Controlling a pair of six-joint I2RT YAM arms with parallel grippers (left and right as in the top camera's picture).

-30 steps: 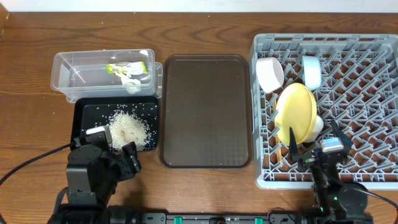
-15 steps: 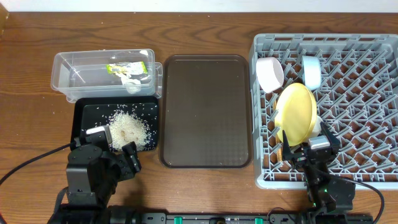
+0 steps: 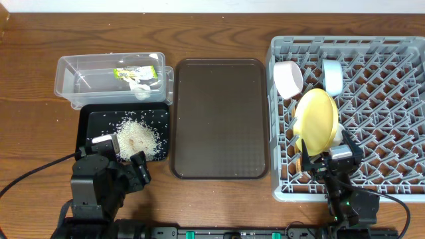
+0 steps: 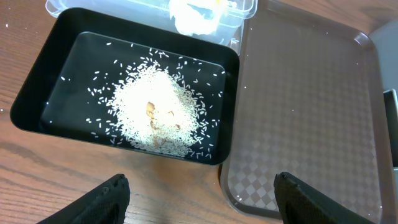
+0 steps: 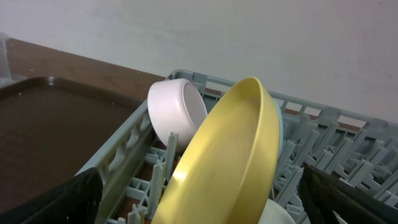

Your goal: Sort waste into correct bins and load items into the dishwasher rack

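Left fingers (image 4: 112, 196): spread wide, released, nothing between them. They hang over bare worktop (image 4: 37, 186) just short of the near rim of the black tray (image 4: 37, 106).

Right fingers (image 5: 68, 196): spread wide, released. The yellow plate (image 5: 224, 155) stands on edge between them in the right wrist view, but neither finger is seen touching it.

Left wrist view only: the rice grains (image 4: 155, 115) lie heaped mid-tray with strays scattered toward the walls and a few brownish flecks in the heap. The crumpled tissue (image 4: 193, 15) lies inside the clear tub (image 4: 245, 9) at its near edge.

Right wrist view only: the plate leans against the pegs, and the white bowl (image 5: 177, 109) is tipped on its side behind it, at the rack's far left corner.

Overhead view only: the snack wrapper (image 3: 133, 72) lies in the tub beside the tissue. The light-blue bowl (image 3: 332, 75) stands on edge right of the white bowl. A small pale cup (image 3: 340, 133) sits just beside the plate's right edge. All four are in the left part of the dishwasher rack (image 3: 392, 99).

Edges: the tub touches the black tray's far rim. The black tray's right rim abuts the brown serving tray (image 3: 219, 119), which lies between the bins and the rack with narrow gaps. Open worktop shows left of the bins and along the far edge.
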